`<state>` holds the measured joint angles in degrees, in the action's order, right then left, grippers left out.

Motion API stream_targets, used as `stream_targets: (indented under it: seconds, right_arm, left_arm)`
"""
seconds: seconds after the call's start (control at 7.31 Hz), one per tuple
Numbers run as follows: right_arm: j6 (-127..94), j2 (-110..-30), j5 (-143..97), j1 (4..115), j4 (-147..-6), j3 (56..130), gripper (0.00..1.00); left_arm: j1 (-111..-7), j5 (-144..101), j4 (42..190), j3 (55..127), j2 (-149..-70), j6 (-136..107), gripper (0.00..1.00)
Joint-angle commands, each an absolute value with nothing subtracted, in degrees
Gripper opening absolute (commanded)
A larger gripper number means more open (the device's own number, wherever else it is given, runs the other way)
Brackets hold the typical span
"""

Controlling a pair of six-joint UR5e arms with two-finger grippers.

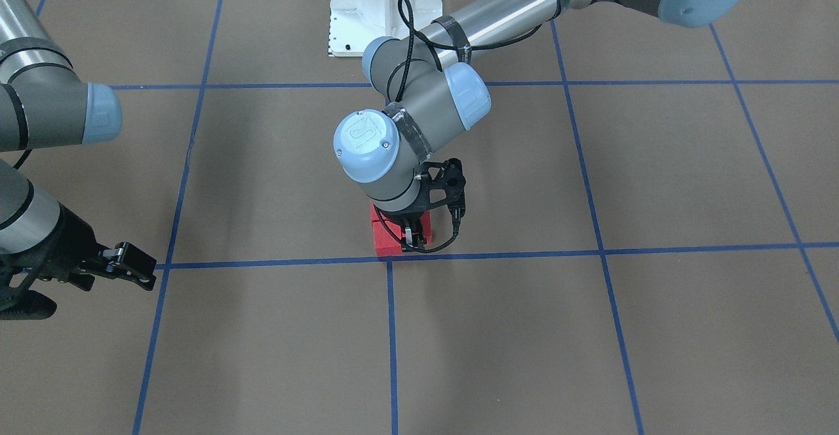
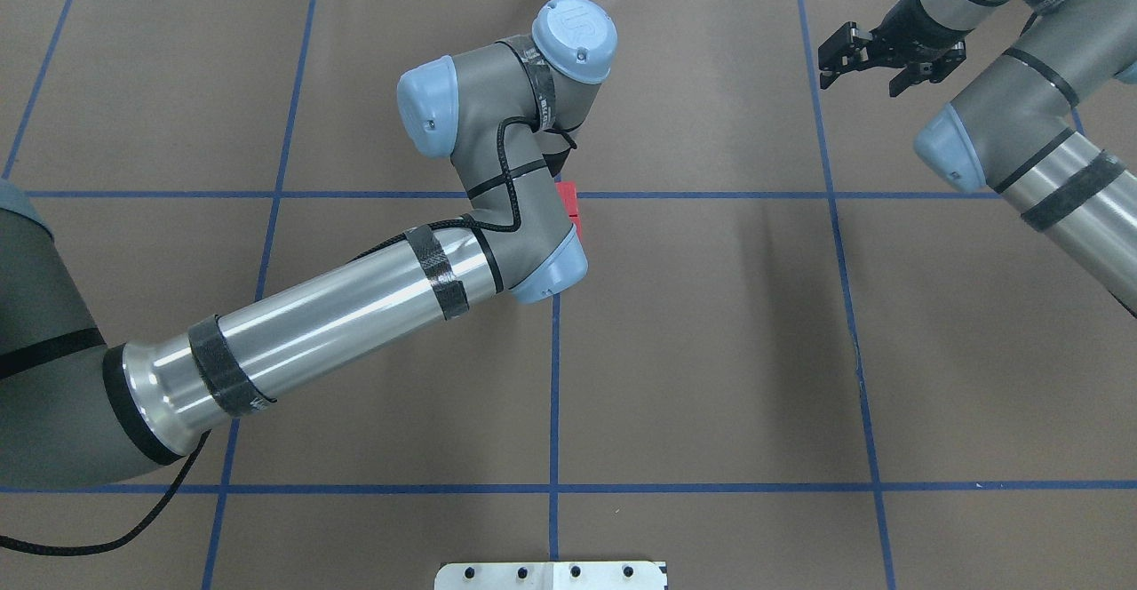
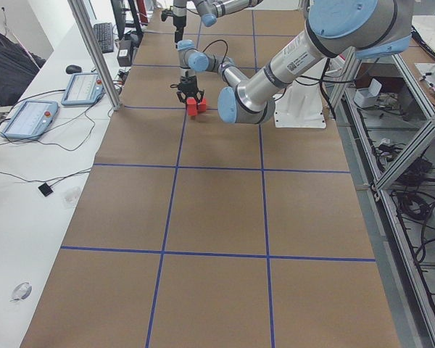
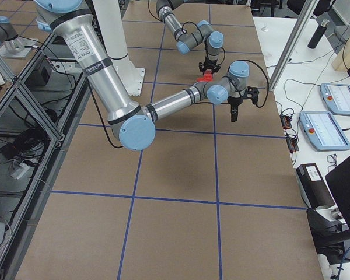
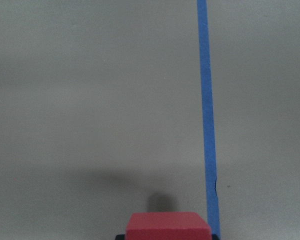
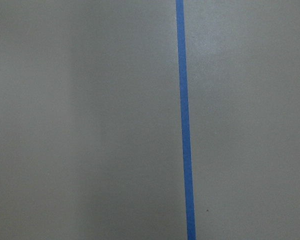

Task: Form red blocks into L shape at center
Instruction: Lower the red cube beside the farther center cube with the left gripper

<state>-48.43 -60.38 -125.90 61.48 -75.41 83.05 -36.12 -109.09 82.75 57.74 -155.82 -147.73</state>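
Note:
The red blocks (image 1: 385, 240) sit bunched just on the robot's side of the center tape crossing (image 1: 390, 259), partly hidden by my left wrist. They also show in the overhead view (image 2: 569, 196) and the exterior left view (image 3: 196, 107). My left gripper (image 1: 410, 237) points straight down into the bunch and is shut on one red block (image 5: 169, 227), which fills the bottom of the left wrist view beside a blue tape line (image 5: 206, 110). My right gripper (image 1: 149, 271) is open and empty, low over the brown surface far off to my right (image 2: 866, 70).
The white robot base plate (image 1: 383, 9) is at the robot's edge of the table. My left forearm (image 2: 337, 306) stretches high above the middle squares. Operator consoles (image 3: 29, 116) and a metal post (image 3: 94, 51) stand along the far table edge.

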Motion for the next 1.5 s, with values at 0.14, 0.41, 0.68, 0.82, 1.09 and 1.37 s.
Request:
stream_targets:
  seconds: [0.14,0.41,0.68,0.82,1.09,1.37]
  right_arm:
    - [-48.3,-60.4,-126.6,62.0,-75.4,83.1,0.99]
    - [-48.3,-60.4,-126.6,62.0,-75.4,83.1,0.99]
    - [-48.3,-60.4,-126.6,62.0,-75.4,83.1,0.99]
    - [-48.3,-60.4,-126.6,62.0,-75.4,83.1,0.99]
    - [-48.2,-60.5,-126.6,62.1,-75.4,83.0,0.99]
    - [-48.2,-60.5,-126.6,62.1,-75.4,83.0,0.99]
  left_arm:
    - [-36.1,-109.2,82.9,57.7,-155.8,-147.7,0.2]
    - [-36.1,-109.1,82.9,57.7,-155.8,-147.7,0.28]
    - [-36.1,-109.2,82.9,57.7,-155.8,-147.7,0.43]
    - [-35.9,-109.2,82.9,57.7,-155.8,-147.7,0.5]
    - [-35.7,-109.2,82.9,57.7,-155.8,-147.6,0.51]
    - [-35.7,-109.1,83.4,57.7,-155.8,-147.6,0.51]
